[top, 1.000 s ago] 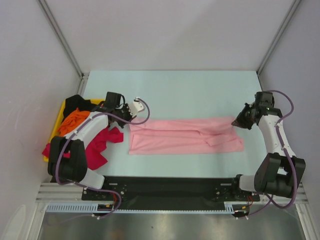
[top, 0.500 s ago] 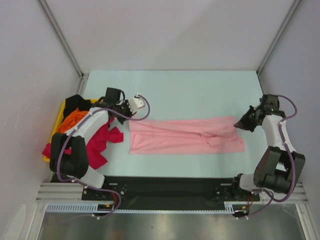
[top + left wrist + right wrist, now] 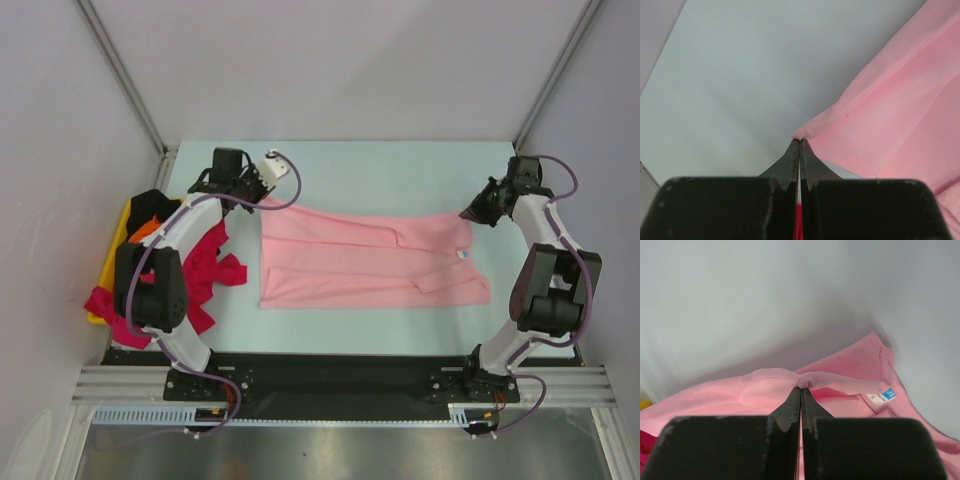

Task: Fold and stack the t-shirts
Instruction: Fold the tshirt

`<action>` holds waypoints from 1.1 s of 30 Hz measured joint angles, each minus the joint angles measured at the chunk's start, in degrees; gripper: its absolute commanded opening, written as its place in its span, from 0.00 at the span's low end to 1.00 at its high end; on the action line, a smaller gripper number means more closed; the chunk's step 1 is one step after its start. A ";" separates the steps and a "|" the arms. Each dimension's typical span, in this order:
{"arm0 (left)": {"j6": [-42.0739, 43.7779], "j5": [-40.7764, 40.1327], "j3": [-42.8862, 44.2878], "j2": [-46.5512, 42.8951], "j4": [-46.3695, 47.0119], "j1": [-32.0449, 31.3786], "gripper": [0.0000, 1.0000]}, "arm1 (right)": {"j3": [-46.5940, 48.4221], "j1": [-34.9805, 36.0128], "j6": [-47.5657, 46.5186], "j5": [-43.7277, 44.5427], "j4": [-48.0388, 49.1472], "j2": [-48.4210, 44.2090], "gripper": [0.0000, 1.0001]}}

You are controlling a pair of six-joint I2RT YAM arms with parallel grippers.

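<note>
The light pink t-shirt [image 3: 365, 260] lies spread across the middle of the table, its far edge lifted at both ends. My left gripper [image 3: 258, 197] is shut on its far left corner, seen pinched at the fingertips in the left wrist view [image 3: 799, 141] with the pink cloth [image 3: 900, 100] running off to the right. My right gripper [image 3: 468, 214] is shut on the far right edge, and the right wrist view [image 3: 801, 385] shows the fold of pink cloth [image 3: 840, 382] in the tips, beside a white size label [image 3: 879, 397]. A magenta-red shirt [image 3: 205, 270], an orange one [image 3: 143, 229] and a black one [image 3: 150, 204] lie at the left.
A yellow tray [image 3: 108, 268] sits at the table's left edge under the pile of shirts. The pale table [image 3: 370, 170] is bounded by grey walls at the back and sides. A black rail [image 3: 330, 375] runs along the near edge.
Both grippers have moved away from me towards the back of the table, each drawing its end of the pink shirt's far edge along, so the shirt now spreads wider front to back.
</note>
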 measured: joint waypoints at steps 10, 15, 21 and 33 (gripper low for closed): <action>-1.95 -0.02 4.55 1.84 1.14 1.36 0.00 | 1.27 -0.74 -0.02 0.28 0.17 0.66 0.00; -2.29 0.00 4.90 2.16 2.73 1.84 0.00 | 3.91 -0.70 0.02 -0.07 2.01 2.25 0.00; -0.52 1.01 -1.73 1.16 2.38 1.90 0.00 | 2.89 -0.11 -0.11 -0.57 2.27 1.92 0.00; 9.01 4.90 -16.83 -11.37 -4.72 1.90 0.00 | -18.69 -3.54 -0.57 0.00 -0.57 -14.80 0.00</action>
